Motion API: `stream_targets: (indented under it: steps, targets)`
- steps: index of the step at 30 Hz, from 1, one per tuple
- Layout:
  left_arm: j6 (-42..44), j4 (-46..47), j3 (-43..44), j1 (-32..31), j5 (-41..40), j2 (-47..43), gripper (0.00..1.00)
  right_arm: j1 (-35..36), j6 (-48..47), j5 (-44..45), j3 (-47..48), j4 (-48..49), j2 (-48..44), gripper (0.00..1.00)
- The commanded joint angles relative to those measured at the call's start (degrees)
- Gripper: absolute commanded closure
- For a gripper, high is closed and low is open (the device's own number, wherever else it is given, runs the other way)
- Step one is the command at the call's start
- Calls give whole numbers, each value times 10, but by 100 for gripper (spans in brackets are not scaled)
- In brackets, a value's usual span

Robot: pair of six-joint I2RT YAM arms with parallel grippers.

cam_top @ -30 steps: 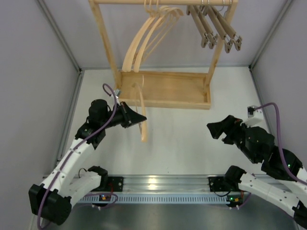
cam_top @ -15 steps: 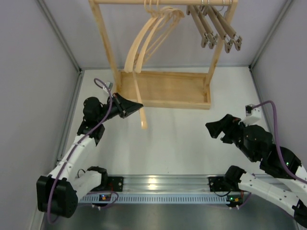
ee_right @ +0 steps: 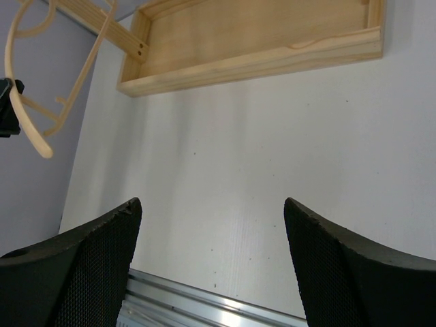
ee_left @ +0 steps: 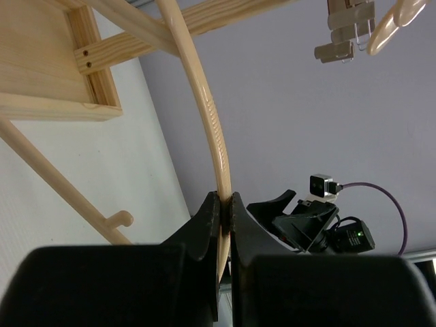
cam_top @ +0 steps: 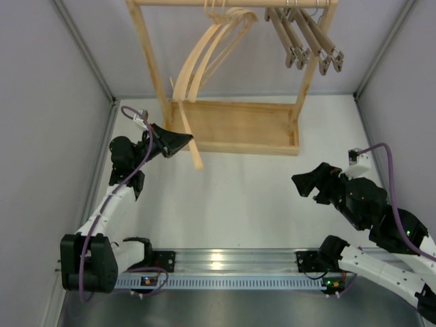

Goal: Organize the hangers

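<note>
Top external view: the left gripper (cam_top: 185, 141), clamped tight on a pale curved coat hanger (cam_top: 195, 155), has swung it back beside the rack's left post (cam_top: 151, 65), closer to rejoining the three matching hangers (cam_top: 204, 54) above, while the right gripper (cam_top: 300, 182) waits wide open and empty.

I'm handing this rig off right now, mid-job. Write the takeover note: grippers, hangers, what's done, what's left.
Left gripper: shut on one pale curved hanger, lifted near the left corner of the rack tray.
Right gripper: open and empty over the table.
Rail: four clamp bars are grouped at the right end, with the other pale hangers hanging to their left.
Done: those are hung and sorted by type.
Left: hook the held hanger onto the rail with the pale group. It looks like the last one.
</note>
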Motion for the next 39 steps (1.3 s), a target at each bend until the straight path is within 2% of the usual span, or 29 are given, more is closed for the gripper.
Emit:
stream_targets:
  steps: [1, 9, 12, 14, 24, 32, 39]
  targets:
    - [-21, 110, 20, 3, 33, 11, 100, 5, -11, -1, 29, 4, -4, 18]
    - [25, 63, 46, 0, 73, -10, 100, 5, -7, -4, 28, 4, 3, 18]
    - [67, 6, 64, -7, 81, -19, 100, 5, -6, -4, 26, 5, 4, 18]
    - [84, -31, 73, -15, 82, -25, 100, 5, -5, -5, 26, 5, 4, 18]
    - [144, -103, 88, -31, 79, -34, 100, 5, -4, -6, 26, 4, 0, 19]
    - [145, -96, 131, -31, 74, -8, 100, 5, -7, -5, 29, 4, 3, 19]
    - [126, -90, 225, -31, 62, 41, 100, 5, -12, -1, 38, -3, 4, 19]
